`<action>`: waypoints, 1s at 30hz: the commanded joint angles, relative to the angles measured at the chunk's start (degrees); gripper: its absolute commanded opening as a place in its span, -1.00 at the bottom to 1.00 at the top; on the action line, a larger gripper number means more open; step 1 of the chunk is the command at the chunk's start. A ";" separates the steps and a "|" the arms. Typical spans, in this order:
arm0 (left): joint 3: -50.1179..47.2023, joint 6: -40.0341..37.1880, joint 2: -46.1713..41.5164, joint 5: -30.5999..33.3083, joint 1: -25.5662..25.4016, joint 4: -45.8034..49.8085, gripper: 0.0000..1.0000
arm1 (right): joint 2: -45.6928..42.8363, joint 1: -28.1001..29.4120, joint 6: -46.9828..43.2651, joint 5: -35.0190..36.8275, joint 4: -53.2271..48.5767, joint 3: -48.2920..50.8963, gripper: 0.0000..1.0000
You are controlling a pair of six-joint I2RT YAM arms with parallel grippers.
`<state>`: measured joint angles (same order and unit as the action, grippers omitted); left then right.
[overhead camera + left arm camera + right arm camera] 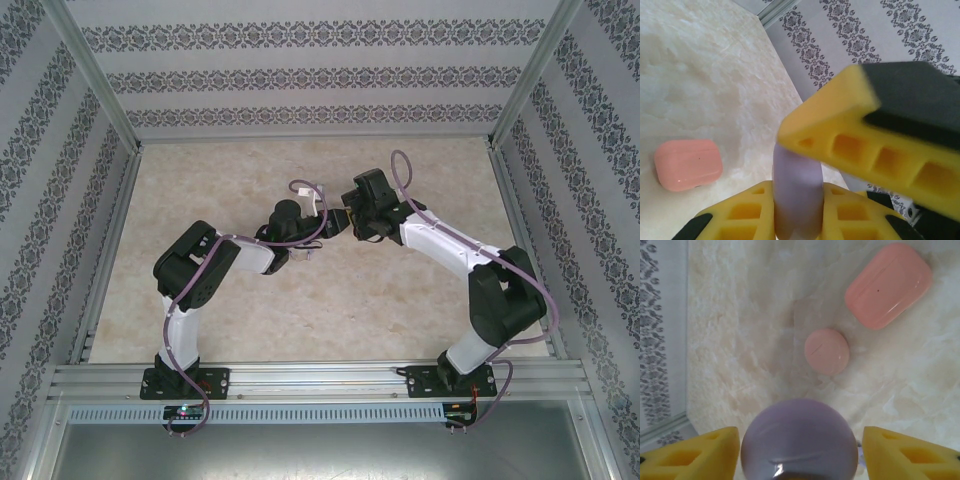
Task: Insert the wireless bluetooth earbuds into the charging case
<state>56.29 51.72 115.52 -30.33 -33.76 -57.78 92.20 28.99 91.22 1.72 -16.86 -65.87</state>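
A lilac charging case (797, 195) is held off the table (740, 315), on edge, clamped between the pads of the left gripper (796, 212), which is closed tight on its two flat faces. It seems to be gripped this way so that its rounded rim and the seam across it are presented to the other arm. Whether earbuds lie inside it cannot be told, and the case is judged to be closed. From the opposite side the same case (799, 432) is straddled by the right gripper (800, 455), whose jaws are spread to either side of it without pressing; a sliver of gap is seen at one side. In the left wrist view one finger (850, 145) of that gripper is seen slanting just above the case, apart from it. The case is thus carried by the left gripper alone. Beyond the right gripper's fingertips a round pink case (827, 351) lies on the table, and further beyond it, to one side, an oblong pink case (888, 285); both are closed and well apart from either gripper.
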 commanded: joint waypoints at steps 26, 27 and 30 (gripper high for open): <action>3.34 -16.02 -16.67 -21.58 7.09 26.48 -1.00 | -24.35 -13.41 -60.54 -25.56 9.50 18.04 0.72; 3.97 -16.80 -17.02 -22.46 7.15 28.14 -1.00 | -24.39 -13.39 -61.06 -26.93 10.36 18.14 0.71; 5.37 -18.71 -17.55 -24.86 7.30 31.61 -1.00 | -23.62 -12.79 -61.71 -29.46 12.21 17.42 0.70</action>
<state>59.33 37.39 99.79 -50.33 -27.14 -31.68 69.04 15.53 35.00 -22.37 -8.84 -48.34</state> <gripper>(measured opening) 0.198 0.849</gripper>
